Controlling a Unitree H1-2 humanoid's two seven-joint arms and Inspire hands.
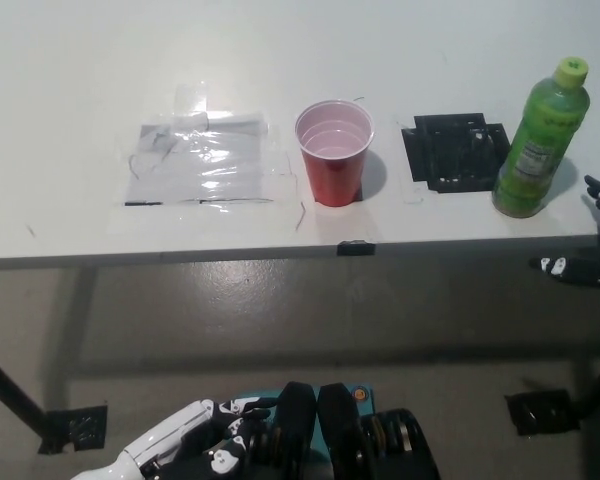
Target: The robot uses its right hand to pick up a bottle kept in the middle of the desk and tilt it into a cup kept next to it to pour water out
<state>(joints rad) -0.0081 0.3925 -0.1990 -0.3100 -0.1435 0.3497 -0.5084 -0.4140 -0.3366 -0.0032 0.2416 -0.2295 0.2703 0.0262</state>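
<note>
The green bottle is seen standing upright on the white worktop, near its front edge at the right, with its green cap on and nothing touching it; it is just beside a black square mat, not on it, although the mat looks like the marked place for a thing to be stood. The red cup is set to the left of the mat, upright and open-topped, close enough to the bottle that only a short carry and a tilt would be needed for pouring. A faint pale ring can be made out inside the cup, but whether liquid is in it cannot be told. Further left, a clear plastic sheet is taped flat to the worktop, and a small dark tape strip is fixed on the front edge below the cup. The black right hand is found at the picture's right edge, just off the corner of the worktop and apart from the bottle; its fingers are spread and nothing is held in them. The white left hand rests low at the bottom left, well away from the work, and whether it is spread or closed cannot be made out. The bottle is judged to be free-standing, so a fresh grasp round its body would be needed before any lifting.
</note>
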